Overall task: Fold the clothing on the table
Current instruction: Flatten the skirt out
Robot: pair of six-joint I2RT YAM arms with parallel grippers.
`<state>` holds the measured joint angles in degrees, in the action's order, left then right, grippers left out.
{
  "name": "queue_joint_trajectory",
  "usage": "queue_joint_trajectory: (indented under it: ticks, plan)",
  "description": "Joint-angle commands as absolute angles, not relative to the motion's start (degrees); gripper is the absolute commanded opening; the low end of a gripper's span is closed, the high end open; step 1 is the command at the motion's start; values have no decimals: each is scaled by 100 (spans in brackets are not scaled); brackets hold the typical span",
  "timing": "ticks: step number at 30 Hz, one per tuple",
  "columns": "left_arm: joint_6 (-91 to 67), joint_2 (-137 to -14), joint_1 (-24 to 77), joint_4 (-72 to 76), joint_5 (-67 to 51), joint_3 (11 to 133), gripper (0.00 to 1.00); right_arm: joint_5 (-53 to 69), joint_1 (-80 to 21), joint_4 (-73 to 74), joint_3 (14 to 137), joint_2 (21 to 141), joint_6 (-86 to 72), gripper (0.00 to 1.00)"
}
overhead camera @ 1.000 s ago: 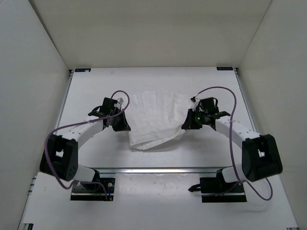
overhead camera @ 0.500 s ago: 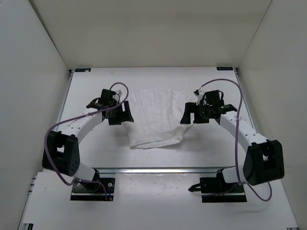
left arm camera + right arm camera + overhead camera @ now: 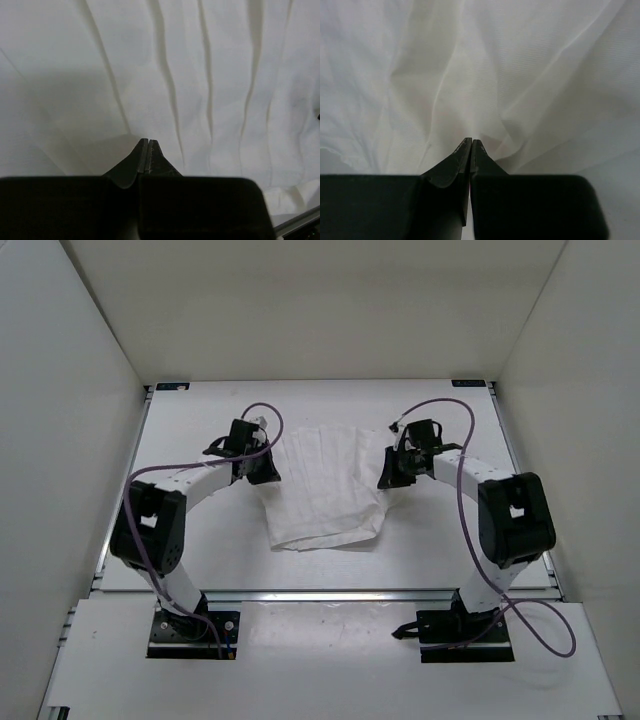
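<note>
White ribbed fabric garment (image 3: 325, 495) sits mid white tabletop (image 3: 200, 420), right between our two arms. We've got the left pincer (image 3: 268, 476) and right pincer (image 3: 386, 480) both pinched tight on its side edges.

Overhead camera, enclosure notes, all placed against the back wall (image 3: 320, 310). It is a plain white matte panel, evenly lit. The left side wall (image 3: 60, 440) joins the back wall at its left edge and runs toward the camera. The right side wall (image 3: 585, 420) does the same from its right edge. I read both as white, shaded a little greyer than the back wall.

At the foot of the back wall I see two small dark corner fittings, the left fitting (image 3: 171, 387) under its left end and the right fitting (image 3: 469, 384) under its right end. Their detail is too small to read. Farthest from the back wall, a white front ledge (image 3: 320, 665) spans the view.
</note>
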<state>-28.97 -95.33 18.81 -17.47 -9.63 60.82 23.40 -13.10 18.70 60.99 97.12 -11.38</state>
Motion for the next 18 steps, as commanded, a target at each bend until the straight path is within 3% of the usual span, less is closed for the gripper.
queue_joint_trajectory:
  ticks: [1,12,18]
  plan:
    - [-2945,-9667,2083,-1608,-703,6012,0,2005,-1415,1722,6389,9965,-1055,0]
    - [-2795,-10765,1934,-2417,-940,6714,0,1987,-1178,2302,7425,11091,-976,0]
    - [-2628,-11285,1942,-2944,-774,7523,0,1890,-1195,2987,9164,12137,-923,0]
